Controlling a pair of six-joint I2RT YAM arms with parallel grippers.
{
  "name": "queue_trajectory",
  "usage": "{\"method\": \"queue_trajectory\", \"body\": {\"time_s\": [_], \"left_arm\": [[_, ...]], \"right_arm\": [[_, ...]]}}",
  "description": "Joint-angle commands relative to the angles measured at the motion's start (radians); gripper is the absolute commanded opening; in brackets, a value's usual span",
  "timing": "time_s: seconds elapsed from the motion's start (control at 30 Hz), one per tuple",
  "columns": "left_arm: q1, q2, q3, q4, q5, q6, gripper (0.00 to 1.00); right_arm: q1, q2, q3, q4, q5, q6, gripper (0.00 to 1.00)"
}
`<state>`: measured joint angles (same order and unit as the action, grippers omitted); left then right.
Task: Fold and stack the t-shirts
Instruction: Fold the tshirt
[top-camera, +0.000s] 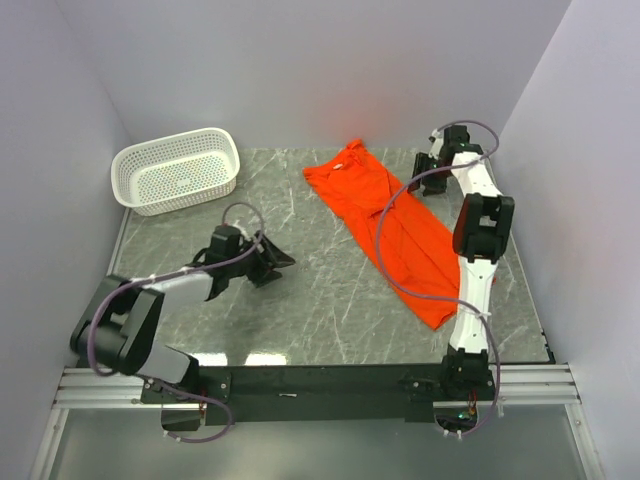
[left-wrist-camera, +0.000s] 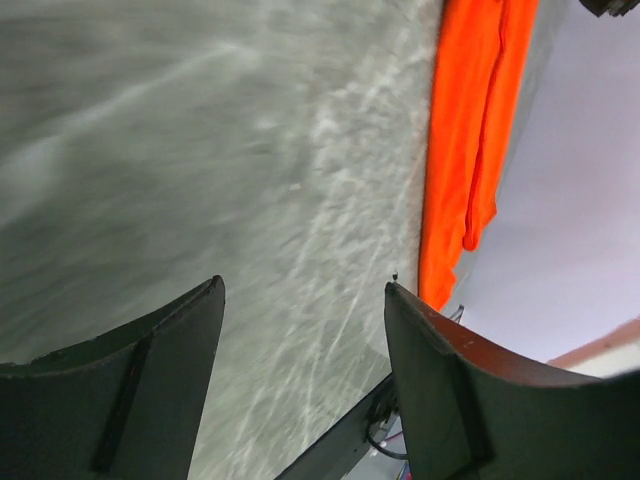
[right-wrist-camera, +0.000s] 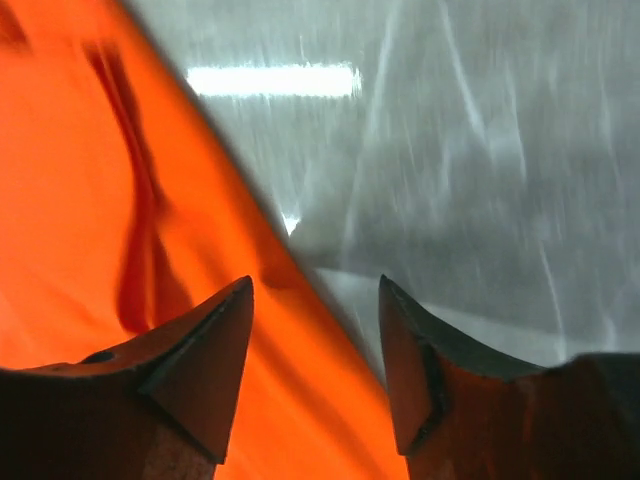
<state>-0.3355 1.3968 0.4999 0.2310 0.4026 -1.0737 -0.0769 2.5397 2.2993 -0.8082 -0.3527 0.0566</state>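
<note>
The shirt (top-camera: 385, 215) looks half folded near the bench's (top-camera: 300, 300) right edge, left claw (left-wrist-camera: 305, 290) and right claw (right-wrist-camera: 315, 300) apart and empty, so next probably comes a pinch.

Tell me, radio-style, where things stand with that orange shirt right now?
Left end effector open, empty, over table. Right end effector open over t-shirt edge; cloth lies in long strip. Basket far left, out of the way.

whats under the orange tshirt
The t-shirt lies on the grey marbled table, which shows bare beside it. Anything else beneath the cloth is covered and cannot be seen.
</note>
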Motion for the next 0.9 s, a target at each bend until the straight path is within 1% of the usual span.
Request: {"method": "queue_trajectory", "body": {"time_s": [0.0,0.03,0.07,0.1,0.13,0.17,0.2,0.23,0.27,0.3,0.37,0.4,0.43,0.47,0.5,0.57,0.6,0.63,0.77,0.8,0.87], "left_arm": [[-0.103,0.092,0.091,0.117,0.001,-0.037,0.7],[-0.132,0.123,0.109,0.154,-0.002,-0.046,0.7],[-0.163,0.195,0.155,0.166,-0.01,-0.055,0.7],[-0.221,0.236,0.181,0.182,-0.015,-0.064,0.68],[-0.252,0.276,0.207,0.194,-0.021,-0.086,0.68],[-0.281,0.354,0.257,0.223,-0.037,-0.101,0.68],[-0.334,0.395,0.281,0.238,-0.047,-0.144,0.67],[-0.361,0.433,0.302,0.257,-0.054,-0.17,0.66],[-0.408,0.509,0.346,0.295,-0.062,-0.199,0.63],[-0.433,0.545,0.37,0.309,-0.071,-0.256,0.63],[-0.477,0.638,0.437,0.324,-0.094,-0.311,0.62],[-0.519,0.665,0.462,0.324,-0.114,-0.36,0.61],[-0.539,0.692,0.486,0.323,-0.123,-0.38,0.61],[-0.572,0.734,0.537,0.28,-0.134,-0.4,0.61],[-0.586,0.752,0.561,0.254,-0.16,-0.434,0.61],[-0.618,0.787,0.613,0.199,-0.183,-0.459,0.61],[-0.628,0.791,0.621,0.136,-0.217,-0.485,0.6],[-0.634,0.792,0.624,0.111,-0.234,-0.492,0.6],[-0.64,0.788,0.603,0.057,-0.288,-0.525,0.49],[-0.642,0.794,0.608,0.044,-0.298,-0.526,0.49],[-0.64,0.823,0.641,0.013,-0.312,-0.513,0.45]], "right_arm": [[0.014,-0.209,-0.203,0.047,0.007,-0.142,0.62],[0.008,-0.302,-0.259,0.066,0.008,-0.194,0.63],[-0.004,-0.352,-0.311,0.078,-0.005,-0.225,0.63],[-0.009,-0.398,-0.404,0.087,-0.026,-0.263,0.64],[-0.012,-0.489,-0.453,0.087,-0.119,-0.356,0.64],[-0.017,-0.537,-0.506,0.083,-0.167,-0.407,0.64],[-0.017,-0.629,-0.611,0.08,-0.21,-0.455,0.65],[-0.017,-0.677,-0.668,0.09,-0.263,-0.5,0.66],[-0.015,-0.721,-0.723,0.101,-0.285,-0.509,0.66],[-0.017,-0.799,-0.817,0.119,-0.304,-0.518,0.66],[-0.017,-0.869,-0.892,0.138,-0.327,-0.511,0.66],[-0.02,-0.925,-0.949,0.147,-0.333,-0.506,0.66],[-0.024,-0.95,-0.978,0.156,-0.344,-0.491,0.66],[-0.029,-0.978,-1.003,0.167,-0.362,-0.485,0.66],[-0.037,-1.018,-1.04,0.17,-0.371,-0.474,0.66],[-0.046,-1.049,-1.067,0.173,-0.382,-0.468,0.66],[-0.049,-1.067,-1.078,0.164,-0.391,-0.468,0.66],[-0.06,-1.072,-1.083,0.161,-0.394,-0.468,0.66],[-0.093,-1.098,-1.098,0.161,-0.425,-0.452,0.66],[-0.098,-1.105,-1.1,0.156,-0.434,-0.449,0.66],[-0.107,-1.116,-1.101,0.153,-0.456,-0.443,0.66]]}}
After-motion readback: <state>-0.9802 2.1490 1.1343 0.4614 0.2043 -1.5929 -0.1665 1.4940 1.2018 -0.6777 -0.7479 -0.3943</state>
